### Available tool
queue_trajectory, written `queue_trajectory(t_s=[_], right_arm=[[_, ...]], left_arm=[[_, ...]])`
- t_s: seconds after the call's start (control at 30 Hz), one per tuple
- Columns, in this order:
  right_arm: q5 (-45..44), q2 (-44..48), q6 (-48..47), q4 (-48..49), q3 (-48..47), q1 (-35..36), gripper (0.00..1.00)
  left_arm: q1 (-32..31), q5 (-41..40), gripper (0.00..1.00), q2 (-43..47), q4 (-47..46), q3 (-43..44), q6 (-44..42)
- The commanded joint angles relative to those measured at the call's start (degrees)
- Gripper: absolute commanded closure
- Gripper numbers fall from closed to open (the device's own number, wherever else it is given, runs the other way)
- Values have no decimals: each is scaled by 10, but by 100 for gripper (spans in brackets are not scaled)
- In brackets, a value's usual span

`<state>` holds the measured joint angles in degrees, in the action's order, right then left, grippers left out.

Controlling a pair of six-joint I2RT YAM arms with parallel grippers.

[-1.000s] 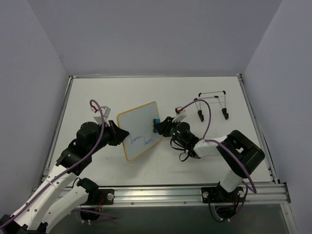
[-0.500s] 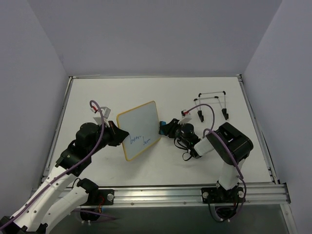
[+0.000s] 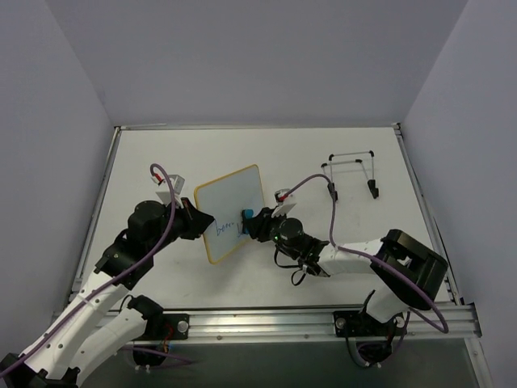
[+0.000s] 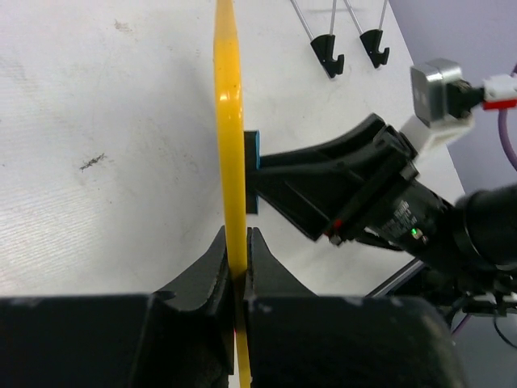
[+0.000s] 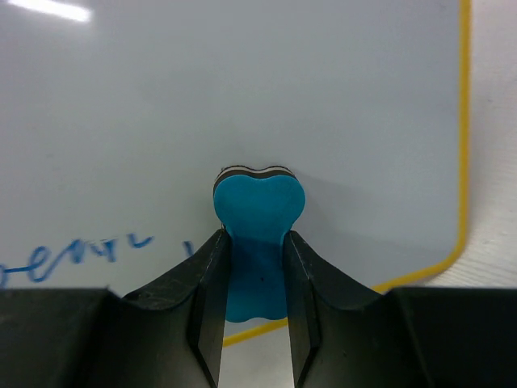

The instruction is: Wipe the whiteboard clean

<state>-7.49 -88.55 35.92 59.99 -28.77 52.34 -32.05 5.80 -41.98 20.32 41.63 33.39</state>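
The white tabletop (image 3: 202,153) carries both arms at its near edge. Just left of its middle is a small rectangular whiteboard with a thin yellow frame (image 3: 234,198). The board is held up on edge rather than lying flat, with its written face turned toward the right arm. Whether its lower edge touches the tabletop, I cannot tell. A thin wire stand with black feet (image 3: 351,168) sits well apart at the far right and plays no part here.

The left end effector (image 4: 237,242) is clamped on the whiteboard's frame at the near-left edge, one finger on each face, and serves as the holder. The right end effector (image 5: 253,242) is closed on a small blue foam eraser (image 5: 257,202). From the left wrist view, that eraser is pressed against the board's face.

Blue handwritten writing (image 5: 81,252) remains low on the board. Seen from the right wrist, it lies to the left of the eraser, so it sits between the eraser and the clamped edge. The line of writing runs along the board's long axis. Judging from this, the right arm is the one to act. The coming stroke should sweep leftward along that axis toward the left end effector, keeping contact while the left arm braces.
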Motion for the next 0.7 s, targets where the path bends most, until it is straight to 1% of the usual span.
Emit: queue_trajectory(t_s=[0.0,0.1,0.23,0.37,0.67], right_arm=[[-33,21,12,9,-41,102,100],[-67,26,26,8,-56,137,100],[-74,43,37,-2,-81,151,100],[-82,59,35,-44,-101,162,100],[-124,59,88,-158,-167,169,100]], left_arm=[[-22,150,98,-22,-29,5,45],[-22,152,98,-26,-39,1,51],[-23,153,98,-25,-41,0,55],[-23,152,98,-25,-42,-5,55],[-24,155,98,-23,-57,-14,61]])
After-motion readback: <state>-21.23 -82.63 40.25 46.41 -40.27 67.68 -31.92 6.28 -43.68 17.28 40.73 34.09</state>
